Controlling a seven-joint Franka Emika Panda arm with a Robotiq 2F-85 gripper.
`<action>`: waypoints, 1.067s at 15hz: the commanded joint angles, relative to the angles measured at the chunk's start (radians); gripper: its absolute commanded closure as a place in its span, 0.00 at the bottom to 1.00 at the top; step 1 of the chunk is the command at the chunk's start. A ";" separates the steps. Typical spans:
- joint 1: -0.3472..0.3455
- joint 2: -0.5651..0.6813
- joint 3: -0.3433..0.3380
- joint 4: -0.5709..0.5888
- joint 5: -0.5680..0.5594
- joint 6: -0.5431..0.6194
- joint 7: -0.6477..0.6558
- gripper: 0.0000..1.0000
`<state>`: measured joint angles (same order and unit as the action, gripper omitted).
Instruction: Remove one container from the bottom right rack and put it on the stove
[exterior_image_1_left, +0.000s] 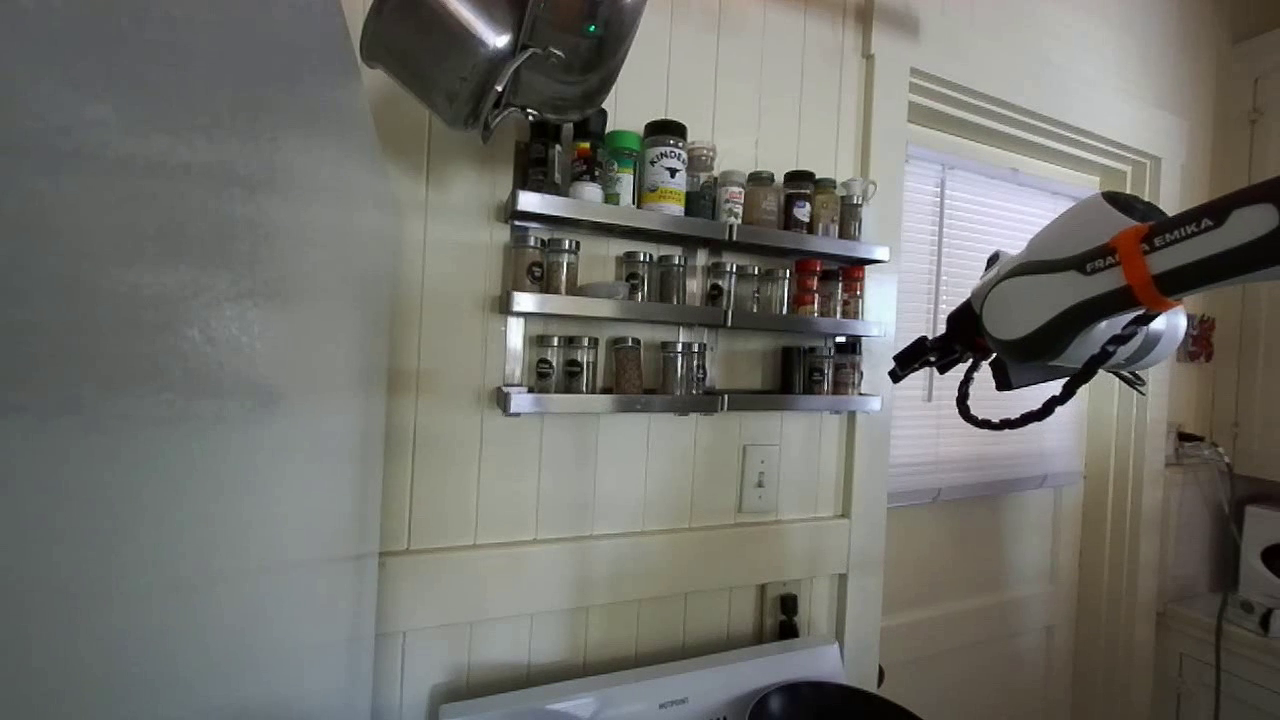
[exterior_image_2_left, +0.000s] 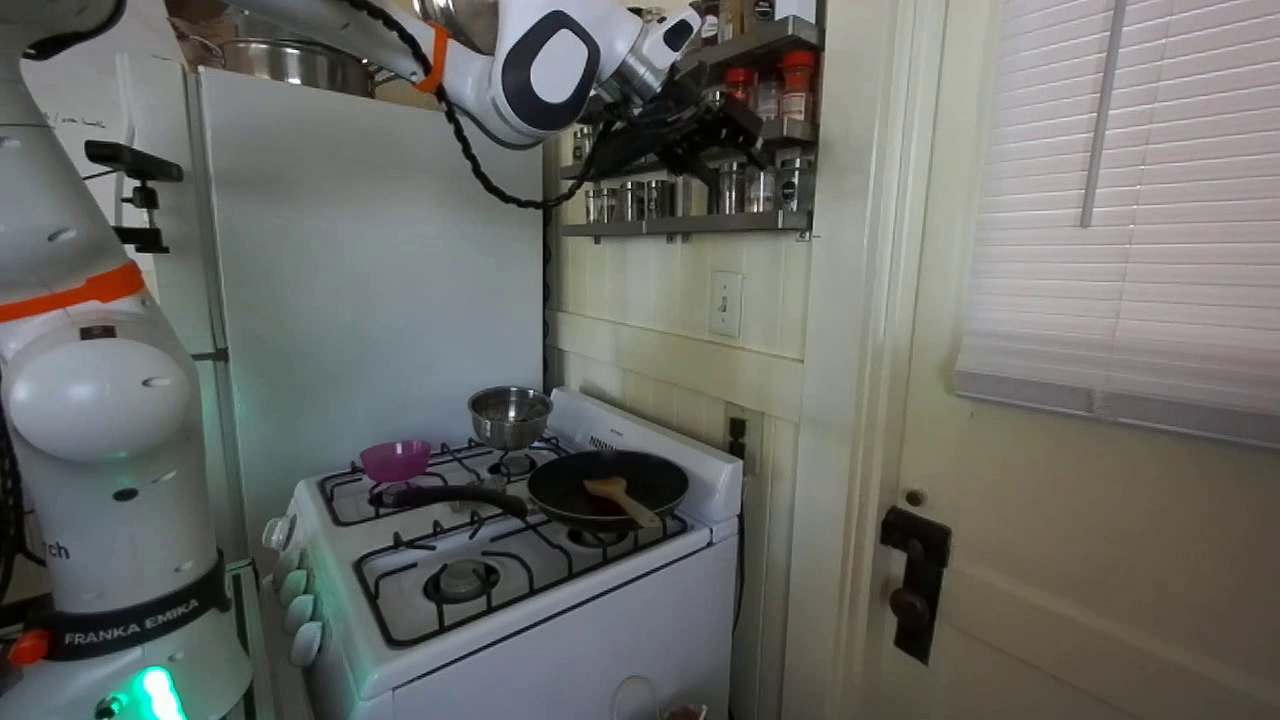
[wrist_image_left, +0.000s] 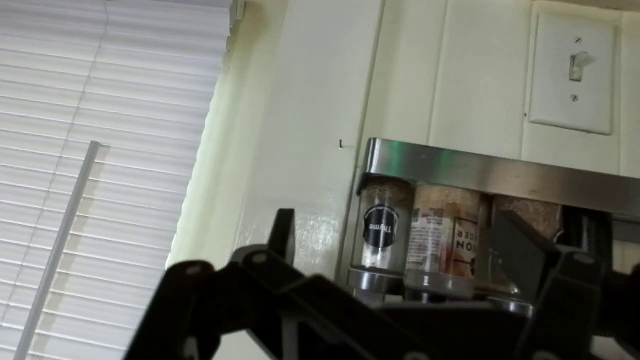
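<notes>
The black two-fingered hand is spread wide and grasps nothing; in the wrist view the jars show upside down beyond its fingers. That spread looks like the first hazard: the gap frames both the clear glass thyme jar with a round black label and the tan-filled jar with a printed label, so driving straight in could pinch two at once or knock one into its neighbour. One finger overlaps the brown-filled glass jar, and a forward push there might topple it. Which jar is meant, I cannot tell.

All three stand in the bottom right rack, the lowest narrow silver metal shelf, behind its thin front rail. Drawn out with too little lift, a jar's base would likely catch that rail and twist loose; with too much, its lid could strike the silver metal middle tier just above. Smooth glass makes slipping likelier.

Farther off and below is the white gas stove. A jar set across the open bars of its black metal grate may tip. The round black frying pan, holding a wooden spoon, points its long handle towards the bright pink bowl; a low, hurried approach could knock either.
</notes>
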<state>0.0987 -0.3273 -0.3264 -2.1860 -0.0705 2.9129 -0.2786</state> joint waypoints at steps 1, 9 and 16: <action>0.025 0.063 -0.002 0.048 0.048 0.058 0.034 0.00; -0.020 0.147 0.060 0.037 0.019 0.251 0.162 0.00; -0.023 0.194 0.078 0.048 0.017 0.294 0.202 0.00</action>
<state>0.0921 -0.1585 -0.2654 -2.1507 -0.0464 3.1736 -0.1044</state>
